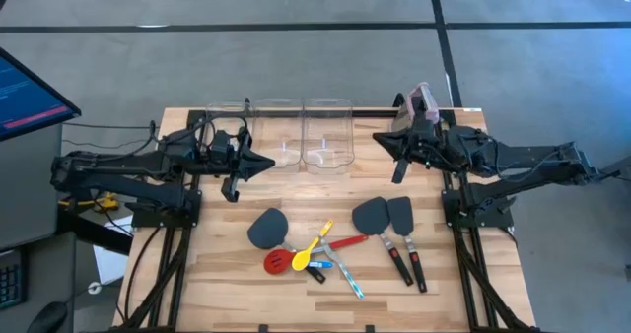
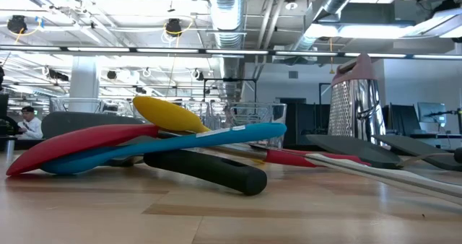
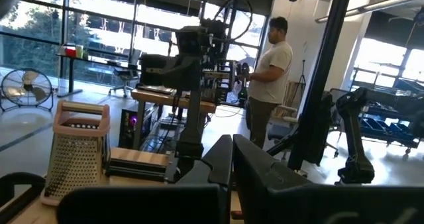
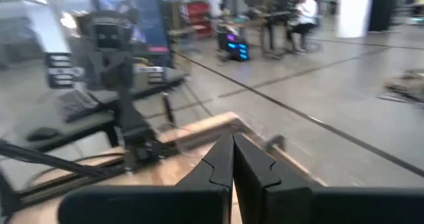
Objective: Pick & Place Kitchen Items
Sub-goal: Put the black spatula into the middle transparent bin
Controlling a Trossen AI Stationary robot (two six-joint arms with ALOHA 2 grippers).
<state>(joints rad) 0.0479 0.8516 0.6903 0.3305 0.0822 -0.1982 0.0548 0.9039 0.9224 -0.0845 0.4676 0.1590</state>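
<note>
Nothing's been moved yet, looks like: the kitchen items (image 1: 330,246) except the grater sit in a loose pile near the table's (image 1: 227,284) front edge. The three clear bins (image 1: 281,131) along the back edge look empty. Left gripper (image 1: 264,163) and right gripper (image 1: 383,139) both hover near the back, clenched on nothing.

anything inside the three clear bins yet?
Nothing visible. In the high view the three clear bins at the table's back edge show only bare wood through their walls. The utensils, including the red slotted spoon and yellow spoon, lie out front. The left arm partly hides the leftmost bin.
</note>
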